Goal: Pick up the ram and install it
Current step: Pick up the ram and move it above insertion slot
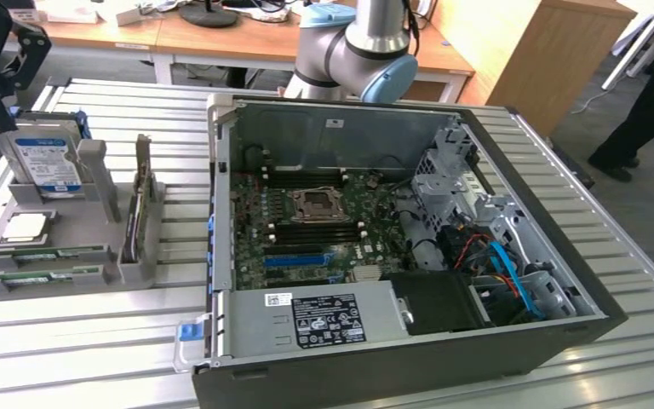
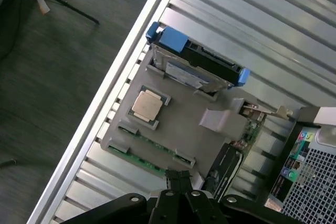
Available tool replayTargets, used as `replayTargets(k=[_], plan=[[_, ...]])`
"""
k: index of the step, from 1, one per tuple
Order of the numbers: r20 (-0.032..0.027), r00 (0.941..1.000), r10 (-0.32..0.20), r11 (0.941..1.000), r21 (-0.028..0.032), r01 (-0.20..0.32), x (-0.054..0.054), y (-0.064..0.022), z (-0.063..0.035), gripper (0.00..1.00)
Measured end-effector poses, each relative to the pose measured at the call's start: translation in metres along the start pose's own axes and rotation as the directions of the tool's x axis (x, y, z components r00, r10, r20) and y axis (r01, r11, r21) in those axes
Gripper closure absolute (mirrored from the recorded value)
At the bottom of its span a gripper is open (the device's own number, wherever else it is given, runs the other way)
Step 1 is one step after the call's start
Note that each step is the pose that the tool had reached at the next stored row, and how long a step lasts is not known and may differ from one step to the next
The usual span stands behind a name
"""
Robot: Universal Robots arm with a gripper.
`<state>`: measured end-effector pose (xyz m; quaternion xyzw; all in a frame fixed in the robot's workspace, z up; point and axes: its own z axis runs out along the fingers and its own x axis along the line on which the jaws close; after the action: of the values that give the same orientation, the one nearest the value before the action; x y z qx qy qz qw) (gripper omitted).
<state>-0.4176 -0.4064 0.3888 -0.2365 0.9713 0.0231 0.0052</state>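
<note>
Jaws: shut, empty, hovering over the grey holder (image 2: 184, 124).
Ram (image 1: 60, 254): we log it lying in that holder on the surface (image 1: 77, 341), untouched.
Computer case (image 1: 441, 362): open.
Pick-up and installation both outstanding, we judge.

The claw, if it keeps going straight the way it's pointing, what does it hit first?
Probably the gray holder tray, near the edge where the green ram lies. The shut claw points down at that spot, with nothing seen in between, though depth is hard to judge.
</note>
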Motion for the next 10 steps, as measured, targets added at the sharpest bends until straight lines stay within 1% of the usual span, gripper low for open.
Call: replayTargets(k=[3, 5, 8, 10], plan=[[-0.0026, 0.9985, -0.054, 0.9985, -0.0011, 0.054, 0.0000, 0.0000, 0.0001, 0.89], [-0.0044, 0.9958, -0.091, 0.9958, -0.0020, 0.091, 0.0000, 0.0000, 0.0002, 0.89], [-0.0069, 0.9894, -0.145, 0.9895, -0.0034, 0.145, 0.0000, 0.0000, 0.0003, 0.89], [-0.0086, 0.9835, -0.181, 0.9835, -0.0046, 0.181, 0.0000, 0.0000, 0.0004, 0.89]])
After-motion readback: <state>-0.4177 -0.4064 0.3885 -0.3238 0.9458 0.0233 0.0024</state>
